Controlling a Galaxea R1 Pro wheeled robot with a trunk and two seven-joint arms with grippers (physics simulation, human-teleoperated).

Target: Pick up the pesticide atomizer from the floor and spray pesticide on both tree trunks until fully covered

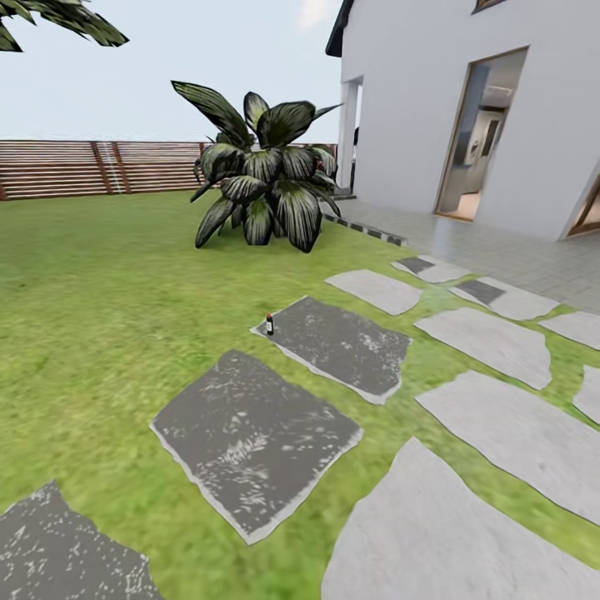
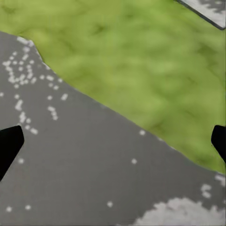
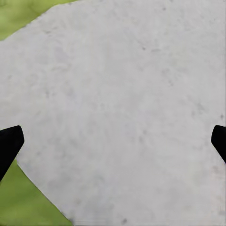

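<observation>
Ahead, on a dark stepping stone's (image 1: 337, 343) edge, the pesticide atomizer (image 1: 269, 324) is seen upright, well apart from both claws: left gripper (image 2: 113, 141) and right gripper (image 3: 113, 141) are spread wide, empty.

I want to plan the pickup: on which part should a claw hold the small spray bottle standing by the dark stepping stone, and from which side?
Probably the dark body of the pesticide atomizer, below its head, with the claw level and closing across it. It stands upright at the corner of a dark stepping stone on the grass, open all round. It is too small here to tell which way its trigger faces.
</observation>
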